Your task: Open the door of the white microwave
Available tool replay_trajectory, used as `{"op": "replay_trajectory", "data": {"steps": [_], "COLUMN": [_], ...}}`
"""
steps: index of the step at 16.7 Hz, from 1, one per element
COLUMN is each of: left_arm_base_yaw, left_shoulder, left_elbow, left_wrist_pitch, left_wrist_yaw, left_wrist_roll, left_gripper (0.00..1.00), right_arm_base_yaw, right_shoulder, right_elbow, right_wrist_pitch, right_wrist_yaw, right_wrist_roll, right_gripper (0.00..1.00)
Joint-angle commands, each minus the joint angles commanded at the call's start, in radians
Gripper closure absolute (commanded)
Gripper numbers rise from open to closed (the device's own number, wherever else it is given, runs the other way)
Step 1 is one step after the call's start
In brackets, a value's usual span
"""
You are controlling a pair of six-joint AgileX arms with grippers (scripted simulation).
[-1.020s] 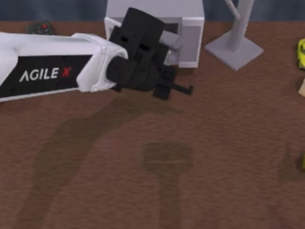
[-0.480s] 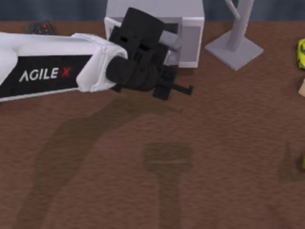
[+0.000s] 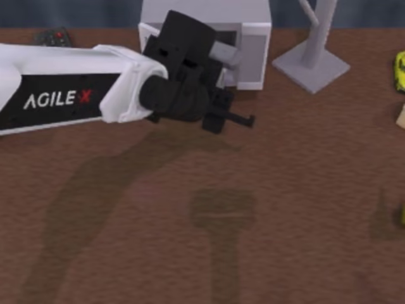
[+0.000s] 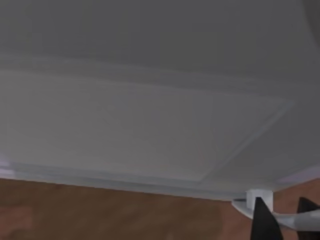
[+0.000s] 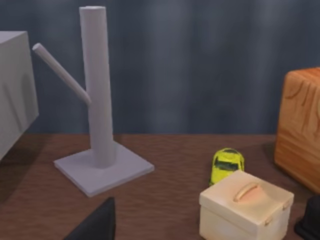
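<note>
microwave: the white microwave stands at the far edge of the table, about mid-width, its front facing the near side.
door: the door covers most of that front; its long axis runs along the table's far edge, left to right. in the top view it seems a little ajar, though the wrist hides most of it.
left gripper: the left gripper sits just before the front, low and near the door's right end; in the left wrist view its dark tips flank the door's pale, curved handle. i cannot tell how far apart the fingers stand or whether they hold that handle.
right arm: out of the top view; its camera faces the grey stand.
risk: the tips likely slip off the thin handle if the pull does not follow the door's arc.
risk two: a straight drag may shift the whole oven.
</note>
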Motion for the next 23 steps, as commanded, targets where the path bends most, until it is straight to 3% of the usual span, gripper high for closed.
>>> {"op": "replay_trajectory", "data": {"steps": [5, 23], "left_arm_base_yaw": [0.025, 0.025], "left_shoulder": [-0.028, -0.028], "left_elbow": [-0.035, -0.035], "left_wrist_pitch": [0.013, 0.013], "left_wrist_yaw": [0.037, 0.037], "left_wrist_roll": [0.055, 0.055], "left_gripper": [1.00, 1.00], "right_arm_base_yaw": [0.000, 0.000], "right_shoulder": [0.000, 0.000], "right_elbow": [0.000, 0.000], "right_wrist_pitch": [0.000, 0.000], "right_wrist_yaw": [0.000, 0.000], "right_wrist_roll": [0.000, 0.000], "right_gripper": [0.00, 0.00]}}
